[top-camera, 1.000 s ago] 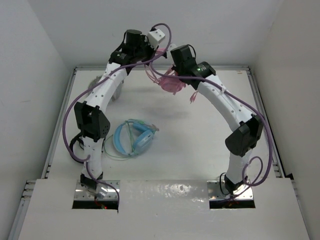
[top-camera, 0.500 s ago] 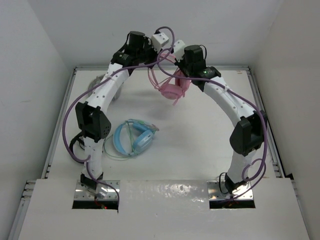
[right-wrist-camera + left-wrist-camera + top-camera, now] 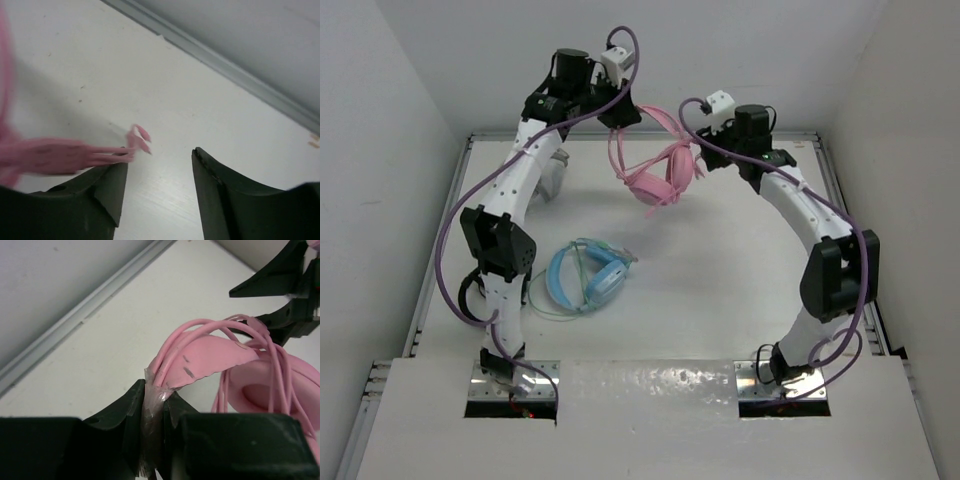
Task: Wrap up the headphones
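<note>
The pink headphones [image 3: 655, 170] hang in the air above the far middle of the table. My left gripper [image 3: 620, 118] is shut on their pink headband [image 3: 200, 357] together with strands of the thin pink cable [image 3: 272, 365]; the ear cup [image 3: 280, 387] hangs below. My right gripper [image 3: 708, 165] is open just right of the ear cups. In the right wrist view its jaws [image 3: 157, 170] stand wide apart, and the blurred cable end [image 3: 135, 142] crosses over the left fingertip, not gripped.
Light-blue headphones [image 3: 585, 278] lie on the table near the left arm. Grey headphones [image 3: 552, 180] lie at the back left, partly hidden by the left arm. A raised rail [image 3: 830, 180] edges the table, with white walls close behind.
My left gripper has lifted the headphones higher and moved left. My right gripper has swung away to the right of the ear cups and now stands open; the cable end swings, blurred.
</note>
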### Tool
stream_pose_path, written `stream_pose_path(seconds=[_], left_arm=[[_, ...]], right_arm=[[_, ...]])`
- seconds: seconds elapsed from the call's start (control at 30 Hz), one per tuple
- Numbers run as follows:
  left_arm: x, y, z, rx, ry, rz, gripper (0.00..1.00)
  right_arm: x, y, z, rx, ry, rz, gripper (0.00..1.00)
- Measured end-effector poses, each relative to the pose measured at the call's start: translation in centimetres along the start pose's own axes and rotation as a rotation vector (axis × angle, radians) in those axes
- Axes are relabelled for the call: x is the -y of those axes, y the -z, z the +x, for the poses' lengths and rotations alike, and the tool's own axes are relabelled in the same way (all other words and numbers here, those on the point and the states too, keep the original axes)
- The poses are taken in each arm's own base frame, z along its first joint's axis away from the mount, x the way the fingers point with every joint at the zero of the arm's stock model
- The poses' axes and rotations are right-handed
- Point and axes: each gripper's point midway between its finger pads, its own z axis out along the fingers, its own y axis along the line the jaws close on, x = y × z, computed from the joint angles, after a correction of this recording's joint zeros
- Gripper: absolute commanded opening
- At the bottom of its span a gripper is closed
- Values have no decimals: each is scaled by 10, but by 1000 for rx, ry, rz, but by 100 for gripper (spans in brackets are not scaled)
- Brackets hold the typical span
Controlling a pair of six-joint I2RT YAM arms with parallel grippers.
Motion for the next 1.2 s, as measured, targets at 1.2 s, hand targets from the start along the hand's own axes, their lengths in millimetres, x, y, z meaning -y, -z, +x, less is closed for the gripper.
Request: stream_pose_path(seconds=[1.2], left_arm=[[-48, 11, -7, 61, 314, -257, 0]], right_arm=[[-35, 114, -147, 191, -316, -10, 94]])
